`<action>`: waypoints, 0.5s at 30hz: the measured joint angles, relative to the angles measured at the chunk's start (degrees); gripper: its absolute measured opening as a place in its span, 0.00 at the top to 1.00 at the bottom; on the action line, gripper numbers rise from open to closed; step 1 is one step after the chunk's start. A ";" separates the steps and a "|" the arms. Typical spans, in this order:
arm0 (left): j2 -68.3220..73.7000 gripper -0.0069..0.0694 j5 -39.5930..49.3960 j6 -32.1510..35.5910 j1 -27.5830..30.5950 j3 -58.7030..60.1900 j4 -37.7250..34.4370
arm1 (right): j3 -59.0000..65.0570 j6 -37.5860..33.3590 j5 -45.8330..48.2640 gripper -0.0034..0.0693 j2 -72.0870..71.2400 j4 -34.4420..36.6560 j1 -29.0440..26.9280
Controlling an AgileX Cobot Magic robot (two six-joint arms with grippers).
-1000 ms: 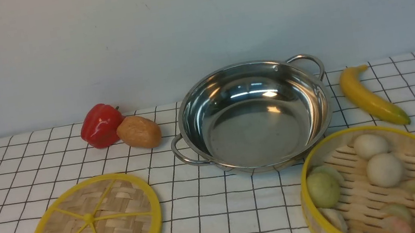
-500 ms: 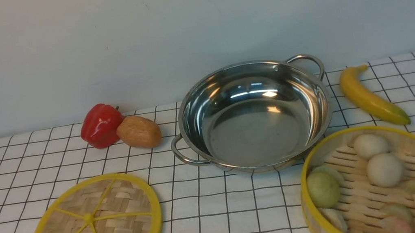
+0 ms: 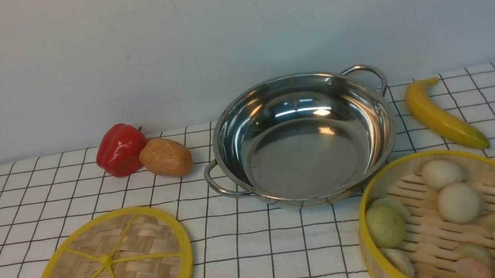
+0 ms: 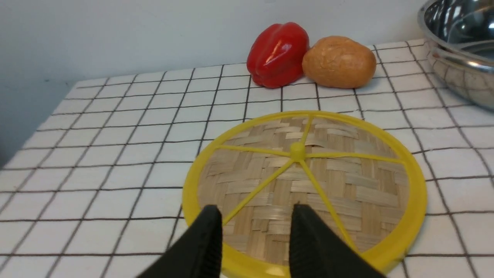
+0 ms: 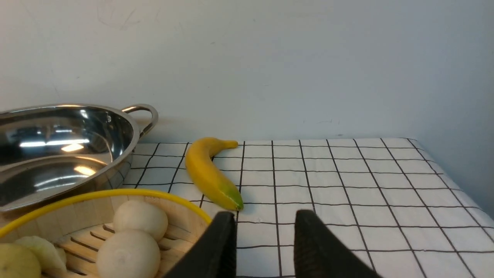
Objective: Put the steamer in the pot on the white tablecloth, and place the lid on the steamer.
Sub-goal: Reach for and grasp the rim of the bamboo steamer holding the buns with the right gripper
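Observation:
The steamer [image 3: 428,234], a yellow-rimmed bamboo basket with white and green dumplings, sits at the front right of the white tablecloth [image 3: 269,253]. The shiny pot [image 3: 303,150] stands empty in the middle, just behind it. The flat woven lid [image 3: 113,272] lies at the front left. Neither gripper shows in the front view. In the left wrist view my left gripper [image 4: 256,210] hangs open over the lid's [image 4: 308,173] near edge, holding nothing. In the right wrist view my right gripper [image 5: 265,216] is open over bare cloth, just beside the steamer's rim [image 5: 115,192].
A red pepper [image 3: 120,149] and a brown potato [image 3: 166,157] lie left of the pot. A banana [image 3: 440,117] lies to its right, behind the steamer. A wall runs close behind the table. The cloth drops off at the far left [image 4: 23,146] and far right [image 5: 474,204].

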 joint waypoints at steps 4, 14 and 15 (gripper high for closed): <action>0.00 0.59 0.00 -2.65 0.00 0.00 -10.59 | 0.00 6.59 -0.38 0.62 0.00 10.76 0.00; 0.00 0.59 -0.01 -8.83 0.00 0.00 -42.79 | 0.00 12.06 -1.46 0.62 0.00 30.88 0.00; 0.00 0.59 -0.01 -8.83 0.00 0.00 -43.04 | 0.00 12.13 -1.53 0.62 0.00 31.15 0.00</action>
